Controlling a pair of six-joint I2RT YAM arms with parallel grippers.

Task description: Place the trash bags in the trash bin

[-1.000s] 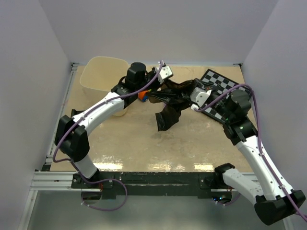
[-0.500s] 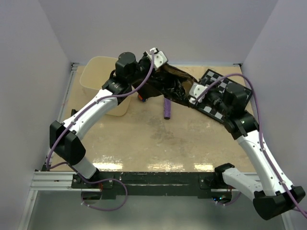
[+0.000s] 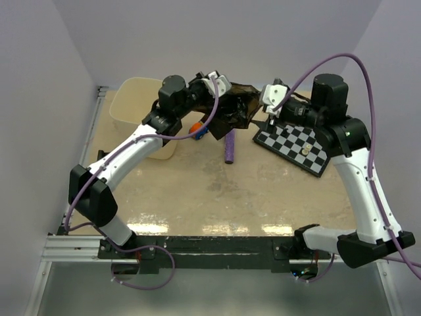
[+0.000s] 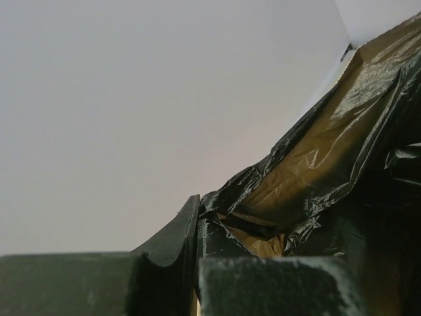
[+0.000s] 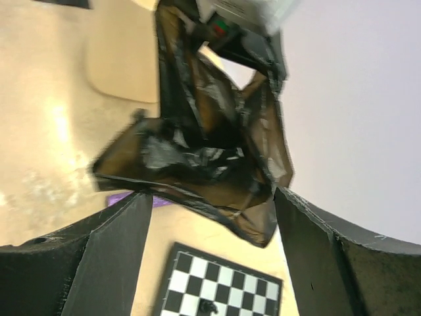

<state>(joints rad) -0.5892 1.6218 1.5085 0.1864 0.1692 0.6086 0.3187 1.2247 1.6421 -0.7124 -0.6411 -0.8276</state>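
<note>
The left gripper [image 3: 220, 89] is clamped tight on the bag [image 3: 237, 108]. In its wrist view the dark, glossy film runs out from between the closed fingers [image 4: 174, 237] and fans up to the right. The bag hangs crumpled above the far middle of the table [image 3: 217, 197], just right of the bin [image 3: 131, 92] and outside its mouth. Its lower folds hang over the far end of the purple cylinder [image 3: 229, 148], which lies on the table.

The right gripper [image 3: 265, 108] is just right of the bag, with its jaws spread wide and gripping nothing. In its wrist view the bag's [image 5: 204, 158] lowest corner hangs in the gap between the two fingers [image 5: 118, 250]. I cannot tell whether the film touches the right-hand finger.

The chequered board [image 3: 296, 141] lies flat to the right, under the right arm. A small orange and blue thing [image 3: 196, 130] shows under the left arm, near the bin's right wall.
</note>
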